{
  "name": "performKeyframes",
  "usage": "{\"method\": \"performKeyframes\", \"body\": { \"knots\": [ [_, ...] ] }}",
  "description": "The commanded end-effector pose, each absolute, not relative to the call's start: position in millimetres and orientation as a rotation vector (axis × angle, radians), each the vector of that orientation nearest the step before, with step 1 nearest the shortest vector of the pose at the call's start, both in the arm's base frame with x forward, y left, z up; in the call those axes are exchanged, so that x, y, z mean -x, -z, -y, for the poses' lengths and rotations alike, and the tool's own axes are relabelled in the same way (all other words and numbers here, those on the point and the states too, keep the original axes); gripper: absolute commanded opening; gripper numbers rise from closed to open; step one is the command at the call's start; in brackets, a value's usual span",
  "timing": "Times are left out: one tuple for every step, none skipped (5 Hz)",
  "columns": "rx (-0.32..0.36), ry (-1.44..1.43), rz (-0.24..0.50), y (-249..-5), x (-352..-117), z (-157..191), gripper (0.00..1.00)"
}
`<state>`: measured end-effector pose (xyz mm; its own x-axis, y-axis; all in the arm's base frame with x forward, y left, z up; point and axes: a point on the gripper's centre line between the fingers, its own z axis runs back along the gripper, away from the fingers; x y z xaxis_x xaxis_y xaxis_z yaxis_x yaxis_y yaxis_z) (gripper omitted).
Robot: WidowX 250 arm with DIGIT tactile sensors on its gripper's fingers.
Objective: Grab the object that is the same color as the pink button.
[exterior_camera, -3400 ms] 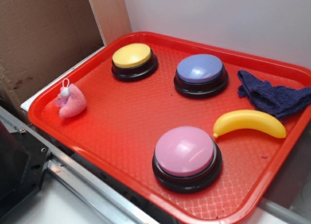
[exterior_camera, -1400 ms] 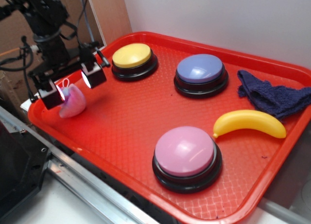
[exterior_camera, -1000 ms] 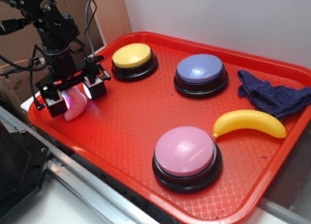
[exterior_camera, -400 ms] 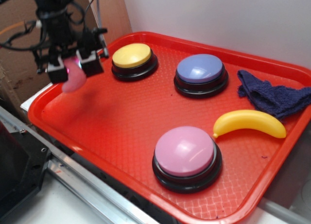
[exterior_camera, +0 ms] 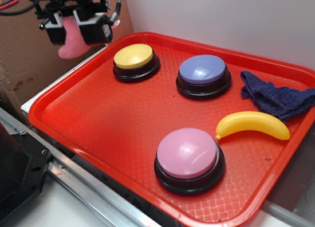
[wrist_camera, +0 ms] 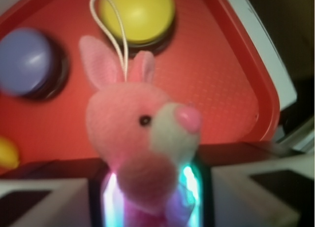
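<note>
Pink plush toy [exterior_camera: 70,43] clamped between the two fingers of the gripper [exterior_camera: 78,29], lifted clear of the red tray [exterior_camera: 98,133] and hanging above its far left corner, against the brown cardboard [exterior_camera: 29,54] backdrop. Seen from the wrist as a rabbit-like head [wrist_camera: 140,128] with two upright pink ears, one dark eye, a pale muzzle with a pink nose, and a white loop [wrist_camera: 110,27] rising between the ears. Lower part of the toy pinched between the glowing pads [wrist_camera: 189,185], lit white and green on either side; body below that out of sight.

Just below and to the right of the gripper, on the tray: yellow button [exterior_camera: 134,57] on a black base, near the far left corner. Further right along the back: lavender-blue button [exterior_camera: 203,70]. Beyond that, at the far right edge: dark blue knitted cloth [exterior_camera: 278,96], crumpled, partly over the rim. In front of the cloth: yellow banana [exterior_camera: 253,124], lying on its side, curve upward. Toward the near side, well apart from the gripper: pink button [exterior_camera: 188,154], glossy dome on a black base, close to the banana's tip but not touching. Metal rail [exterior_camera: 83,185] running along the near left edge of the tray.
</note>
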<state>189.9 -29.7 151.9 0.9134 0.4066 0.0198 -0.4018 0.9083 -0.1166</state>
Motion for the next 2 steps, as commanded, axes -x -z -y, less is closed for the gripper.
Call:
{"method": "performKeyframes", "body": {
  "knots": [
    [0.172, -0.278, 0.152, -197.3, -179.7, 40.6, 0.00],
    [0.177, -0.290, 0.113, -190.1, -181.2, 37.8, 0.00]
  ]
}}
